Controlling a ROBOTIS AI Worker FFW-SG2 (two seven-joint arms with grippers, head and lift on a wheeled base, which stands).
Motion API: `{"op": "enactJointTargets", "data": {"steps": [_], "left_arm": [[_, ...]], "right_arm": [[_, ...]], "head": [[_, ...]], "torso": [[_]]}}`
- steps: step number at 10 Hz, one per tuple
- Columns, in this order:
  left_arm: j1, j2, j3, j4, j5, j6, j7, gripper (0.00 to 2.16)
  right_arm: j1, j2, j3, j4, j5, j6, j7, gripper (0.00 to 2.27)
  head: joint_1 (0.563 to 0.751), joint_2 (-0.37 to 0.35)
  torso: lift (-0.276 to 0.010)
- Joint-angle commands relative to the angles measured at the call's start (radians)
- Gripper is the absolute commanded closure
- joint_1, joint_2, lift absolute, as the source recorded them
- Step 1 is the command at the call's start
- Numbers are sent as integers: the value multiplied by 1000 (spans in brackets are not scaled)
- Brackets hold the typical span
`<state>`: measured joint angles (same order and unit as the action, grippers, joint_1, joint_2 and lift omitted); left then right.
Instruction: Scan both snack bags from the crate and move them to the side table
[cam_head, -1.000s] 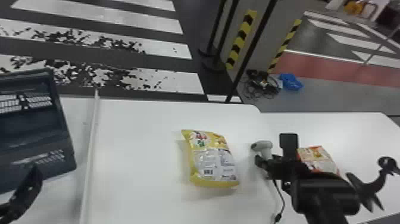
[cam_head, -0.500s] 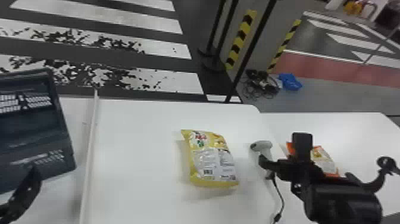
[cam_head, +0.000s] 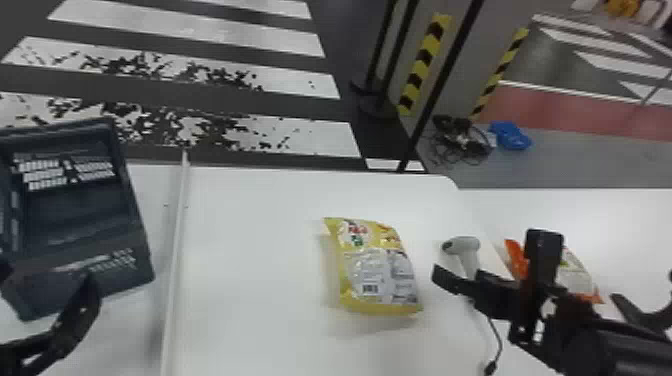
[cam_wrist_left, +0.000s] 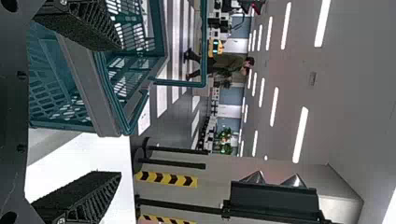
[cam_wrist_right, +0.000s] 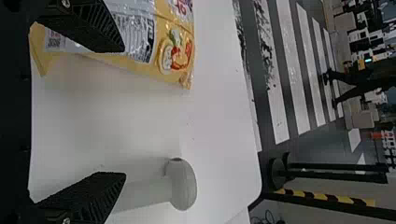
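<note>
In the head view my right gripper (cam_head: 492, 260) is above the grey scanner (cam_head: 462, 250) with its fingers apart. The right wrist view has the open gripper (cam_wrist_right: 124, 112), the scanner (cam_wrist_right: 182, 184) by one finger, its handle partly hidden, and the yellow bag (cam_wrist_right: 140, 32) beyond the other. That yellow snack bag (cam_head: 377, 270) lies on the white table. An orange-edged snack bag (cam_head: 577, 272), partly behind the right arm, lies on the side table (cam_head: 630, 235). My left gripper (cam_head: 47, 280) stands before the dark crate (cam_head: 135, 240); in its wrist view, the gripper (cam_wrist_left: 120, 110) is open near the crate (cam_wrist_left: 84, 84).
A white raised strip (cam_head: 175, 240) runs between crate and yellow bag. The scanner's cable (cam_head: 495, 335) trails toward the near edge. Behind the tables stand black posts (cam_head: 440, 85), with cables (cam_head: 460, 137) and a blue item (cam_head: 510, 135) on the floor.
The right gripper has shifted right, and its fingers are farther apart than before. The scanner has not moved. Left gripper, crate and both bags look unmoved.
</note>
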<state>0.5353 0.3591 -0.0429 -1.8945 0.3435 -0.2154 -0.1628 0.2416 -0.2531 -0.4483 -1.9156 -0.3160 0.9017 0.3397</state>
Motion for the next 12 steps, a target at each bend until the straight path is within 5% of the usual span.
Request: {"op": "enactJointTargets", "data": {"steps": [1, 4, 10, 12], "left_arm": [[0, 1, 1, 0, 0, 0, 0, 36], [-2, 1, 0, 3, 2, 0, 0, 36], [-2, 1, -2, 5, 2, 0, 0, 36], [-5, 0, -2, 6, 2, 0, 0, 36]], "right_arm": [[-2, 8, -7, -2, -81, 49, 25, 43], [-16, 32, 3, 6, -112, 110, 67, 53], [-123, -3, 62, 214, -69, 141, 156, 100], [-133, -14, 63, 236, -40, 141, 193, 917]], "head": [[695, -264], [695, -197], [695, -153], [695, -155]], "torso": [[-99], [-99], [-99], [-99]]}}
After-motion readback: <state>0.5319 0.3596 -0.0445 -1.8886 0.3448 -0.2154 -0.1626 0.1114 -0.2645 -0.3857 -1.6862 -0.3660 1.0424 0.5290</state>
